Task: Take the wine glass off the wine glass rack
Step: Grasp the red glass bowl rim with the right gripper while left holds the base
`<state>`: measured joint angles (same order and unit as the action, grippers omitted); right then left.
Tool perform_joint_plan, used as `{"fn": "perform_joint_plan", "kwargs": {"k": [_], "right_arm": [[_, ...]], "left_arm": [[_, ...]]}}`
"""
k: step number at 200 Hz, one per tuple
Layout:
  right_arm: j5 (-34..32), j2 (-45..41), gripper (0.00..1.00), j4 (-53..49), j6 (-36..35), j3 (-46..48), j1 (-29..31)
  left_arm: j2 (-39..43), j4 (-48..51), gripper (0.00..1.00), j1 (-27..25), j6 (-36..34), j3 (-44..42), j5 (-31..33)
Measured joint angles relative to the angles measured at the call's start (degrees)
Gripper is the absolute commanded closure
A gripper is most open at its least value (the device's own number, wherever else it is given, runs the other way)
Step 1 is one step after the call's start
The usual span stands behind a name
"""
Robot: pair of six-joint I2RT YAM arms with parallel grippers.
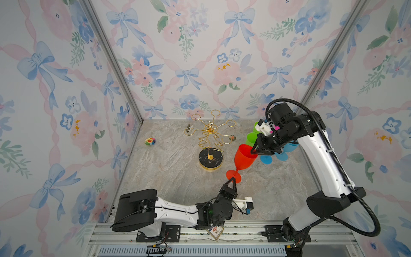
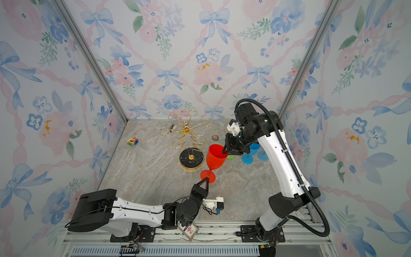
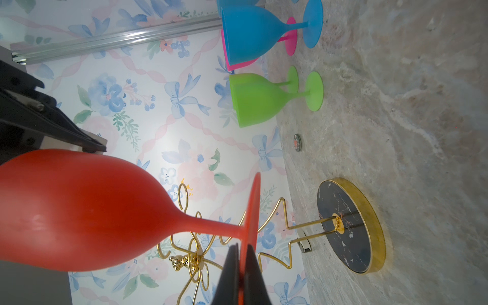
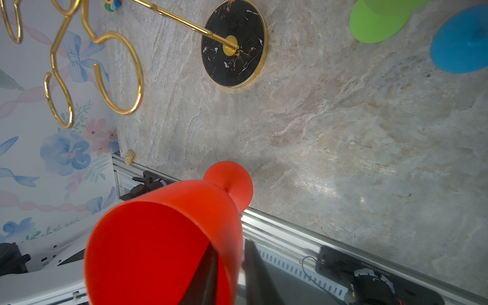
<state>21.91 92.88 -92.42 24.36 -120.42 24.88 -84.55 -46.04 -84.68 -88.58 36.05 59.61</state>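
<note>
The red wine glass (image 1: 244, 159) (image 2: 214, 156) is clear of the rack (image 1: 210, 158) (image 2: 191, 158). It is in the air just to the right of the rack's round black base and a little nearer the robot. It tilts, with its open bowl up towards the right arm and its foot down towards the left arm.

The left gripper (image 1: 233, 179) (image 2: 206, 179) is closed tight on the rim of the foot. In the left wrist view the two dark fingers (image 3: 229, 274) press the flat red disc between them, and the rack's base (image 3: 348, 224) stands on the table behind it.

The right gripper (image 1: 253, 152) (image 2: 223, 153) straddles the lip of the bowl, one finger inside and one outside. In the right wrist view the inner finger (image 4: 208, 264) shows dark against the red wall (image 4: 158, 250), and the outer one lies just beside the wall. Its jaws are narrowly apart around the wall, but I cannot tell whether they are pressing on it.

The rack stands upright on the marble-patterned table (image 1: 166, 178), its gold loops spread above the base. Further right of the rack than the red glass, partly hidden behind the right arm, stand green glasses (image 3: 253, 97) (image 1: 251, 138), blue glasses (image 3: 253, 34) (image 1: 265, 159) and a pink glass (image 3: 290, 37). A small bright toy (image 1: 150, 141) lies well to the left of the rack, near the side wall.
</note>
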Motion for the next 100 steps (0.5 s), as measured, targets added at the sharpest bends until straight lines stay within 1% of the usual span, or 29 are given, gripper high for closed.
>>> {"fn": "perform_joint_plan", "kwargs": {"k": [39,72,88,100], "right_arm": [[0.09,-0.15,0.91,0.0,-0.85,0.52,-0.02],[-1.57,-0.22,0.96,0.0,-1.49,1.22,-0.02],[-1.77,-0.22,0.98,0.0,-1.53,1.42,-0.02],[-1.92,-0.22,0.99,-0.02,-1.53,1.49,-0.02]], "left_arm": [[-0.7,-2.19,1.0,0.0,-1.51,-0.26,0.33],[-0.81,-2.54,1.0,0.0,-2.38,-0.28,1.33],[-0.92,-2.58,0.9,0.0,-2.56,-0.37,1.51],[-1.05,-2.91,0.87,0.0,-2.67,-0.39,1.75]]}}
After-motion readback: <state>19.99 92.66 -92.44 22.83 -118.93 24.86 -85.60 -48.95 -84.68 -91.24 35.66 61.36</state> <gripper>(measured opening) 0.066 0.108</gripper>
